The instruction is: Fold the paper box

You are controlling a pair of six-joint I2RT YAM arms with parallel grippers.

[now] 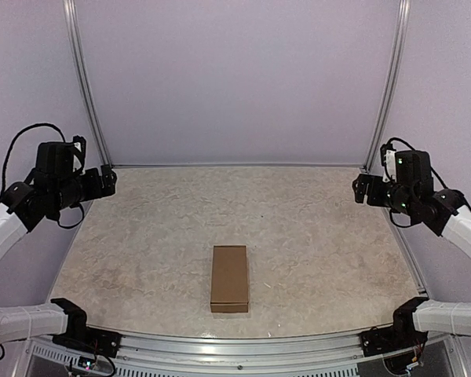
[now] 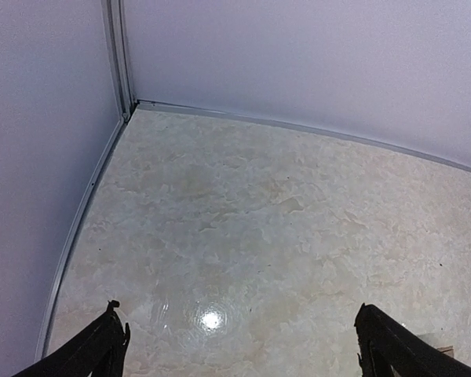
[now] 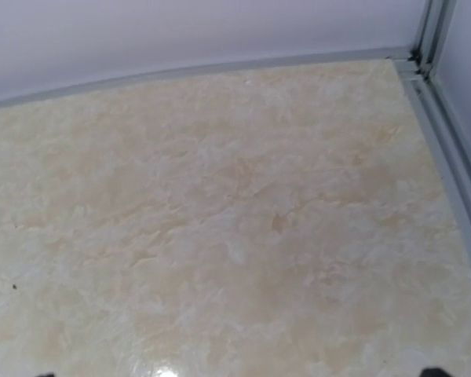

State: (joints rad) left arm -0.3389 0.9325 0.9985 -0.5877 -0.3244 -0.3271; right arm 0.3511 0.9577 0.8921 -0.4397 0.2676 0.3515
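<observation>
The paper box (image 1: 229, 278) is a small closed brown carton lying flat on the marbled table (image 1: 314, 236), near the front edge at the middle. My left gripper (image 1: 108, 181) hovers at the table's far left edge, well away from the box; in the left wrist view (image 2: 237, 308) its fingers (image 2: 102, 345) stand wide apart and empty. A brown sliver (image 2: 445, 349) shows beside its right finger. My right gripper (image 1: 359, 188) hovers at the far right edge. In the right wrist view (image 3: 238, 373) only its fingertips show, at the bottom corners, wide apart and empty.
Pale walls with aluminium posts (image 1: 85, 86) close in the table at the back and sides. A metal rail (image 1: 235, 345) runs along the front edge between the arm bases (image 1: 71, 318).
</observation>
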